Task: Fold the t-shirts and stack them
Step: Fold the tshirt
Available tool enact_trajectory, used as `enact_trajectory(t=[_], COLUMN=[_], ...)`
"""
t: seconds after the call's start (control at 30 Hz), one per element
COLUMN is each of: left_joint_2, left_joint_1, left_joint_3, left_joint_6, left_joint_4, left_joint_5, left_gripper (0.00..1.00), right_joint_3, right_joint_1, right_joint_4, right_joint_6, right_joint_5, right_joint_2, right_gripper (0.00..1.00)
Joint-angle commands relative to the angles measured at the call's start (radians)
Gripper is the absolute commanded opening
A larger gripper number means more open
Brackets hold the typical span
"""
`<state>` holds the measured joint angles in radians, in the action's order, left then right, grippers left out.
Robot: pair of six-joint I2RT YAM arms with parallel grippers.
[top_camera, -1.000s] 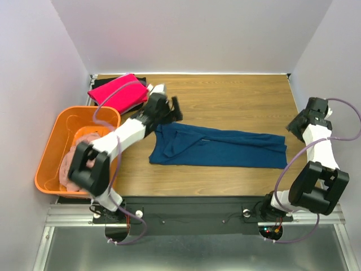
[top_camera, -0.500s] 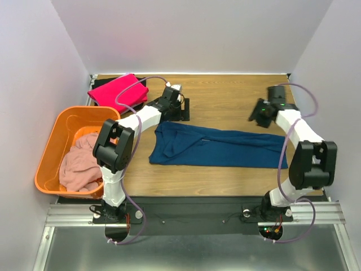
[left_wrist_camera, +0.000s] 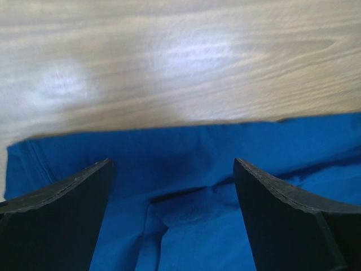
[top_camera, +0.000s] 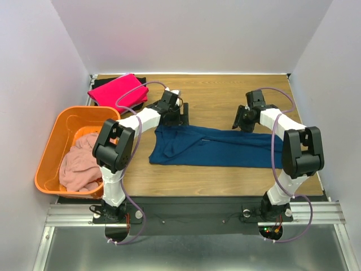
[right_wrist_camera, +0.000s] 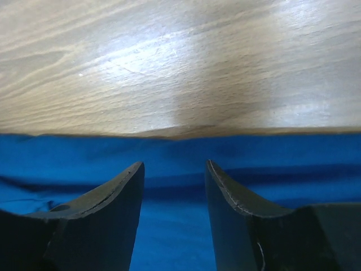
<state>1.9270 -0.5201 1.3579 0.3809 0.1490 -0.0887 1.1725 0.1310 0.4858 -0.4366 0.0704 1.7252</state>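
**A:** Where is the navy tee?

**B:** You have the navy tee [top_camera: 217,148] lying flat on the bench [top_camera: 225,93]. It makes a long band across the middle, running left to right. Its left end is broader and creased, and its right end is squared off.

**A:** And my left gripper?

**B:** Your left gripper [top_camera: 181,114] sits at the far edge of that left end. In its wrist view the fingers [left_wrist_camera: 62,217] stand wide apart, with blue cloth and a soft fold between them and bare wood beyond. Nothing is pinched. I cannot tell whether the tips touch the cloth.

**A:** The right one?

**B:** Your right gripper [top_camera: 241,119] is at the same far edge, toward the right end. Its fingers [right_wrist_camera: 101,220] are also parted, though the gap is narrower than on the left. They show over the blue cloth, just short of the hem line where blue meets wood, and grip nothing. Here too I cannot tell whether they touch the cloth.

**A:** Where are the other tees?

**B:** The pink tee [top_camera: 115,90] lies folded at the far left corner, on top of the black tee [top_camera: 142,83], which shows only at its edges. The pale tee [top_camera: 82,164] is bunched in the basket [top_camera: 48,148], which hangs off the left edge of the bench, well apart from both of your grippers.
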Motion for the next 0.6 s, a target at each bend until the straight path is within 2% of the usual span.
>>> enact_trajectory(t=[0.0,0.37,0.57], left_joint_2=[-0.075,-0.131,-0.171], left_joint_1=[0.005,0.005,0.002], left_joint_3=[-0.034,-0.132,-0.184], left_joint_6=[0.027,0.085,0.116], left_joint_4=[-0.022,-0.061,-0.089], left_joint_5=[-0.025,-0.023,-0.022], left_gripper=[0.98,0.98,0.98], right_joint_3=[-0.019,-0.240,-0.290], right_joint_1=[0.027,0.045,0.045], right_joint_4=[-0.052,-0.033,-0.004], right_joint_6=[0.035,0.022,0.022], right_joint_5=[0.014,0.080,0.085], right_joint_2=[0.025,-0.162,-0.243], right_gripper=[0.52,0.52,0.52])
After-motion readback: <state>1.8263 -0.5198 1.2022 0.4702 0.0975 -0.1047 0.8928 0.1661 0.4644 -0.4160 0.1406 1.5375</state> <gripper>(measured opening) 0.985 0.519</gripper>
